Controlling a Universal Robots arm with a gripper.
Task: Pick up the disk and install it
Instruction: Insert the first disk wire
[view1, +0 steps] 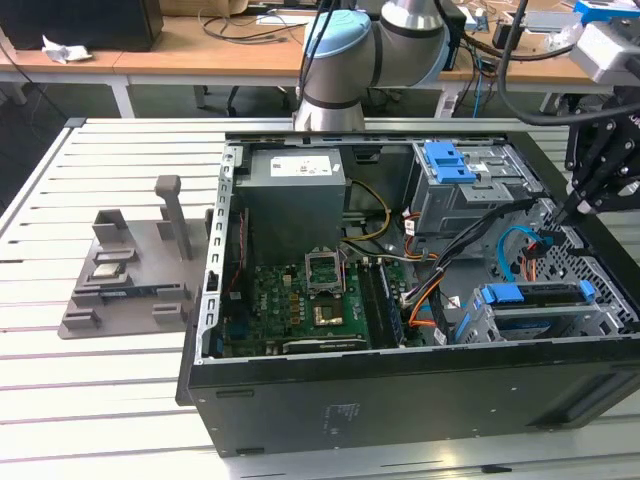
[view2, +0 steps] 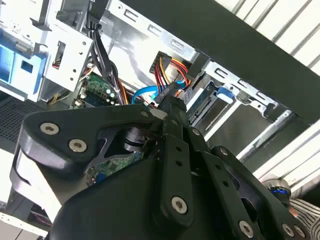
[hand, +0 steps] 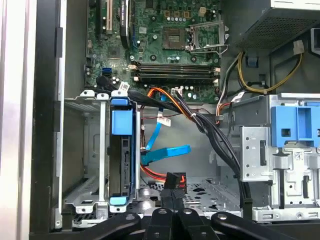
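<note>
The disk (view1: 535, 297), framed by its blue carrier, sits slotted in the lower drive cage at the front corner of the open computer case (view1: 400, 400). In the first wrist view the disk (hand: 123, 160) stands edge-on in the cage with blue tabs at both ends. My gripper (view1: 557, 222) hangs above the case just behind that cage, apart from the disk. Its fingers are pressed together, and a black cable plug (hand: 173, 180) with orange and red wires sits below the tips of the gripper (hand: 172, 192). In the second wrist view, the gripper (view2: 172, 102) hangs above that plug beside a blue flat cable (view2: 145, 92).
A bundle of black cables (hand: 210, 130) and a blue flat cable (hand: 167, 152) cross the space next to the gripper. An upper drive cage with a blue latch (view1: 450, 160), the power supply (view1: 295, 195) and the motherboard (view1: 310, 300) fill the case. A grey fixture (view1: 130, 270) stands at the exterior view's left.
</note>
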